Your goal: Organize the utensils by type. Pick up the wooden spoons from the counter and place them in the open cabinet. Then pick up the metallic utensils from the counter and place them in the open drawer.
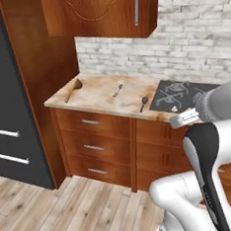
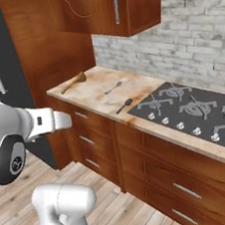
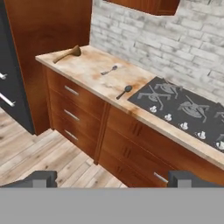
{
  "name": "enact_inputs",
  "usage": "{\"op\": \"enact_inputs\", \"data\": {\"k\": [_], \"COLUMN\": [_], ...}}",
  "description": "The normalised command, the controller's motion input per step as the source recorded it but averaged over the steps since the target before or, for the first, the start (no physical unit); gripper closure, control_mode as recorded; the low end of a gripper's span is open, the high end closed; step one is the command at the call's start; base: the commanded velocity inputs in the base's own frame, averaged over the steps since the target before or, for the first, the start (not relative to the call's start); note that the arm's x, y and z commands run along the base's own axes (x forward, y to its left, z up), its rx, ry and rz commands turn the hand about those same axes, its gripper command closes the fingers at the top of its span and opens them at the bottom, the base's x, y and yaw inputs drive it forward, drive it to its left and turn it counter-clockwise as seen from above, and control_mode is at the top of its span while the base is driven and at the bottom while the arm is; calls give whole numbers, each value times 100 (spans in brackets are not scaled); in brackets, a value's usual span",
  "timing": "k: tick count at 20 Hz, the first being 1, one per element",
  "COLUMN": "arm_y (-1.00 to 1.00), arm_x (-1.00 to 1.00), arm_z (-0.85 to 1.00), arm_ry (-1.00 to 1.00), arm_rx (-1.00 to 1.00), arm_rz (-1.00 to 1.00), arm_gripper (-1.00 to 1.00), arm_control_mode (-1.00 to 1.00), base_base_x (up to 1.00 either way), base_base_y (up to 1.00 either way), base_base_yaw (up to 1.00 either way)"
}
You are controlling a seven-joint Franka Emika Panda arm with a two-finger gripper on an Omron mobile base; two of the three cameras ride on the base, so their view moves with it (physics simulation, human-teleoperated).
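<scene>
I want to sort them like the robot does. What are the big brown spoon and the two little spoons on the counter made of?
The big spoon looks like wood: matte light brown. The slim spoon seems polished metal, silvery grey. The darker spoon is probably metal too, but its blackish look leaves that open. They lie on a counter that looks like beige marbled stone.

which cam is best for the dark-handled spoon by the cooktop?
Hand view: the dark-handled spoon lies unobstructed on the counter, close to the cooktop edge. The right base view shows it clearly too, from the side; the left base view shows it smaller.
</scene>
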Motion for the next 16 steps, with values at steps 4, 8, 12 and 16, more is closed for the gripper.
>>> {"op": "enact_inputs", "data": {"k": [4, 8, 12, 16], "arm_y": [0, 0, 0, 0], "arm_x": [0, 0, 0, 0], "arm_z": [0, 0, 0, 0], "arm_ry": [0, 0, 0, 0], "arm_rx": [0, 0, 0, 0], "arm_rz": [0, 0, 0, 0], "arm_gripper": [-100, -100, -100, -100], "arm_control_mode": [100, 100, 100, 100], "base_base_x": [87, 84, 100, 100], "base_base_y": [72, 60, 13, -6], "base_base_yaw": [-19, -32, 6, 21]}}
